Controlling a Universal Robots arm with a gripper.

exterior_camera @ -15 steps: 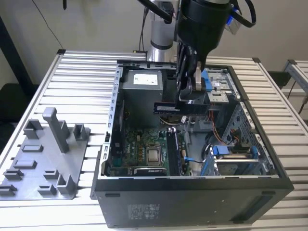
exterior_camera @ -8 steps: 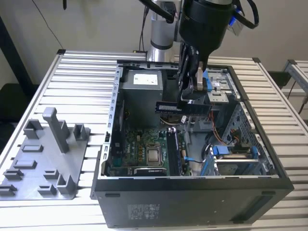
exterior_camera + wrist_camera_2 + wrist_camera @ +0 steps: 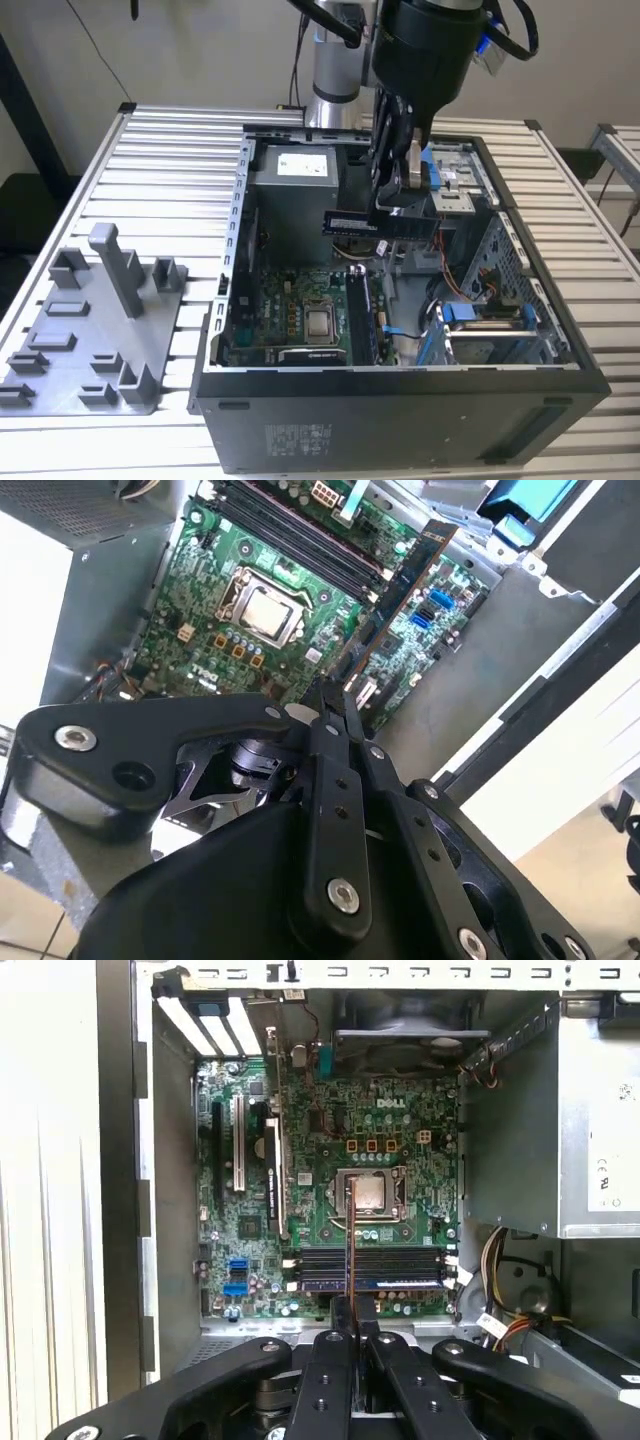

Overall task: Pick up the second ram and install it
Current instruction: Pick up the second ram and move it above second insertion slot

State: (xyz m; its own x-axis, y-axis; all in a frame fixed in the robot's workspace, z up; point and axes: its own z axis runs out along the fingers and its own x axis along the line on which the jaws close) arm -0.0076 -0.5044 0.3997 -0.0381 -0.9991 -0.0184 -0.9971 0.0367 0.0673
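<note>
The fingers [image 3: 330, 1360] of the gripper [image 3: 351, 1312] are clamping the second ram [image 3: 351, 1245] on edge, apparently keeping its contact side downward, and suspending it above the motherboard [image 3: 400, 1160] inside the open computer case [image 3: 400, 410] lying on the bench [image 3: 170, 150].

Setting: you are working at a robotics lab bench. Evidence: a slotted aluminium-profile table [image 3: 170, 150]; an open desktop computer case [image 3: 400, 425] lying on it with its motherboard [image 3: 400, 1110] exposed; a grey plastic fixture tray [image 3: 60, 370] beside the case; the arm's base column [image 3: 335, 70] behind the case; a plain wall [image 3: 200, 50] beyond.
</note>
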